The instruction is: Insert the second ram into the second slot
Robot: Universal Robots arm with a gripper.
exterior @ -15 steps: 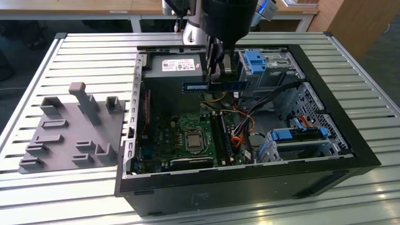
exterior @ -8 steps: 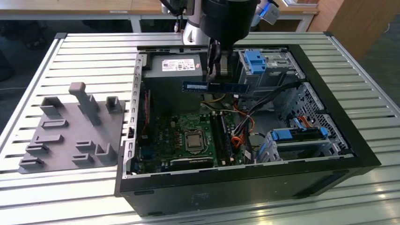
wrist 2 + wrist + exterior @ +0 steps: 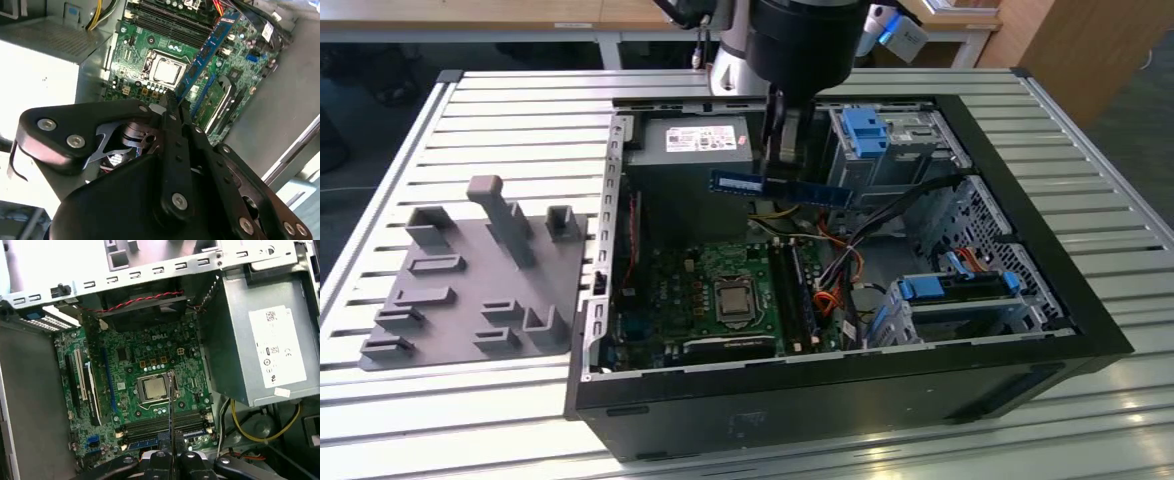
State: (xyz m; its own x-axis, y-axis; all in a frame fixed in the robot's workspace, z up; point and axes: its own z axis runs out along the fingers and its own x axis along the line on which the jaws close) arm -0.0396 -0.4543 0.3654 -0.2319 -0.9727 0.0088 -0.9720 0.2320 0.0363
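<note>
Above the open computer case (image 3: 1067, 330) on the slatted counter (image 3: 520, 110), the exterior view has the tool (image 3: 781, 172) clamped on the second ram (image 3: 747, 183). It grips the blue stick near its middle and holds it level in the air, well clear of the motherboard (image 3: 720, 262). A grey fixture tray (image 3: 454, 300) sits at the exterior view's left.

In the second wrist view the tool (image 3: 171, 102) is closed tight. The stick (image 3: 212, 42) runs out from between its black fingers (image 3: 175, 130), past the processor socket (image 3: 167, 70).

In the first wrist view the tool (image 3: 170, 456) holds the stick (image 3: 170, 405) edge-on, a thin line over the memory slots (image 3: 150, 426), beside the power supply (image 3: 250, 340).
</note>
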